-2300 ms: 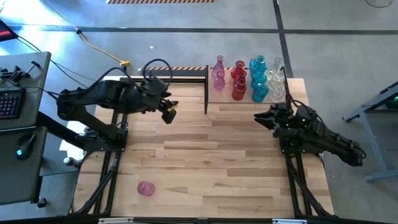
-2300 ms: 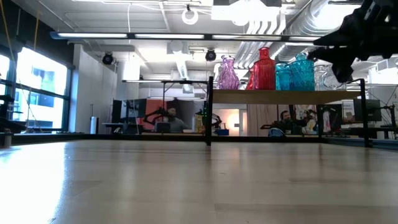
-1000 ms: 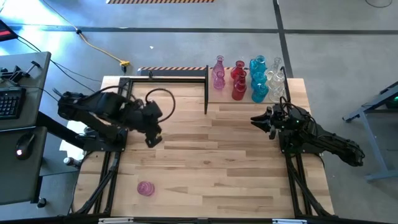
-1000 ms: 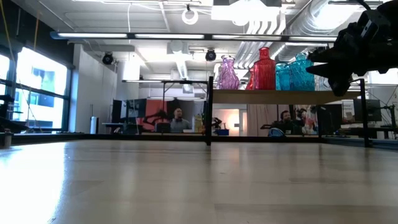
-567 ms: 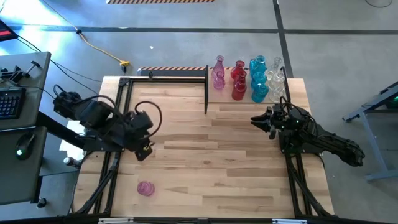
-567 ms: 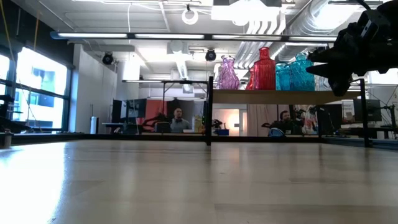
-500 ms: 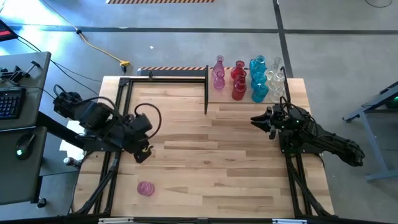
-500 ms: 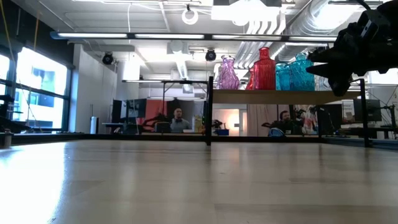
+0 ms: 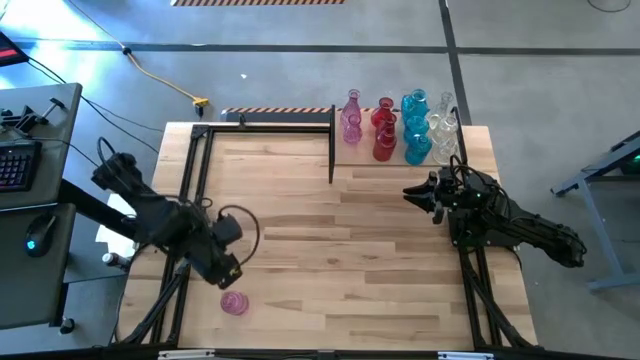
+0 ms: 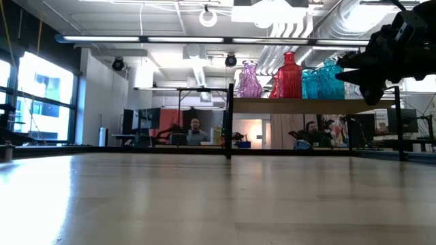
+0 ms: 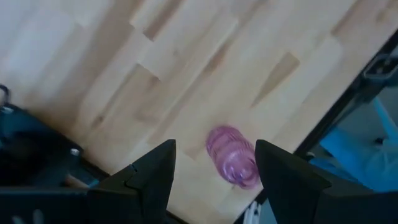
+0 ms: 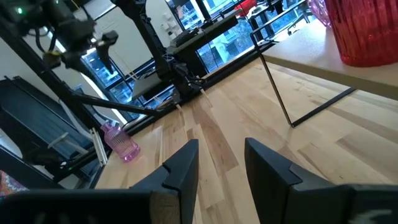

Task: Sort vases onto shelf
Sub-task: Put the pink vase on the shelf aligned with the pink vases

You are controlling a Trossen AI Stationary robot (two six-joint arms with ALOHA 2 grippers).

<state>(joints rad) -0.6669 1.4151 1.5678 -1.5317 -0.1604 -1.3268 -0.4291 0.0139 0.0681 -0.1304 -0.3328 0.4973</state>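
One small pink vase (image 9: 234,302) stands upright on the tabletop near the near left corner; it also shows in the left wrist view (image 11: 232,155) and the right wrist view (image 12: 121,142). My left gripper (image 9: 229,274) (image 11: 214,180) hangs open well above it, a little to its far side, touching nothing. Several pink, red, turquoise and clear vases (image 9: 400,125) stand on the raised shelf (image 10: 306,105) at the far right. My right gripper (image 9: 413,195) (image 12: 221,165) is open and empty, in the air just in front of the shelf.
A black metal frame (image 9: 262,124) lies along the far left of the table, with an upright bar (image 9: 331,145) at the shelf's left end. The planked tabletop (image 9: 340,260) stretches between the arms. People sit in the room beyond (image 10: 195,129).
My left gripper has gone toward the table's near edge, from the middle left of the table to well above the pink vase. The vase has stayed where it was.
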